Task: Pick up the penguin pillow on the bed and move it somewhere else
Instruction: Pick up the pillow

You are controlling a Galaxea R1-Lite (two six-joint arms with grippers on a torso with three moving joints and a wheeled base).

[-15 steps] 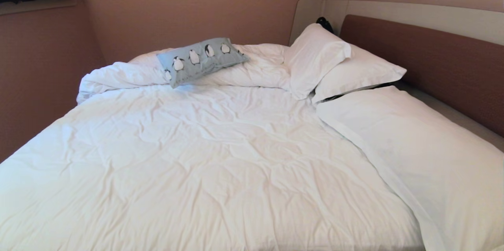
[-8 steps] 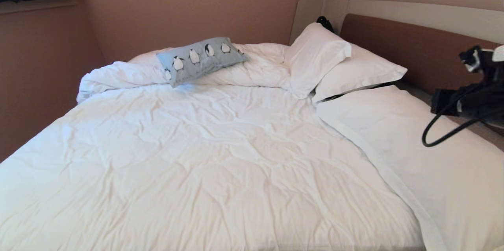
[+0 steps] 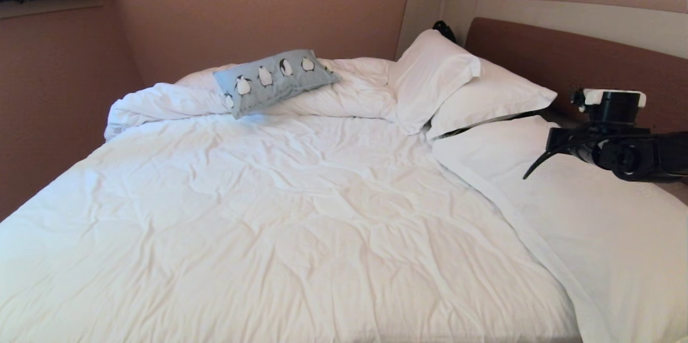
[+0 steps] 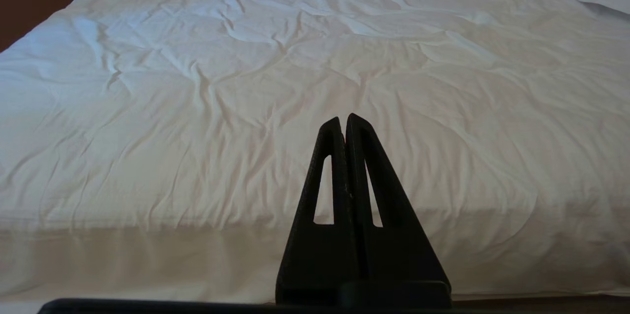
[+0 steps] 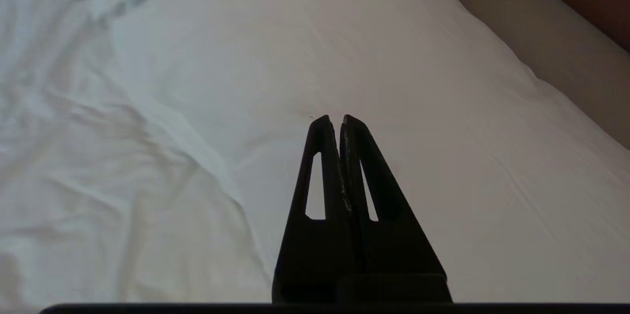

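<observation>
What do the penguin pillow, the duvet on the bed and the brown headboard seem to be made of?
Penguin pillow: soft woven fabric, matte, probably stuffed, since it sags over the bunched bedding.
Duvet: white quilted cloth, likely cotton or a blend; it shows fine creases and puffed panels.
Headboard: brown padded covering, smooth and dull; fabric or leatherette, I cannot tell which.

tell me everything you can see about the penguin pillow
The penguin pillow is a small oblong cushion of soft-looking light grey-blue fabric, printed with a row of black-and-white penguins along its length. It lies face up and slightly askew, propped on the bunched white duvet at the far side of the bed, its near left corner hanging lower than the rest. Only the duvet touches it; no gripper is near.
</observation>
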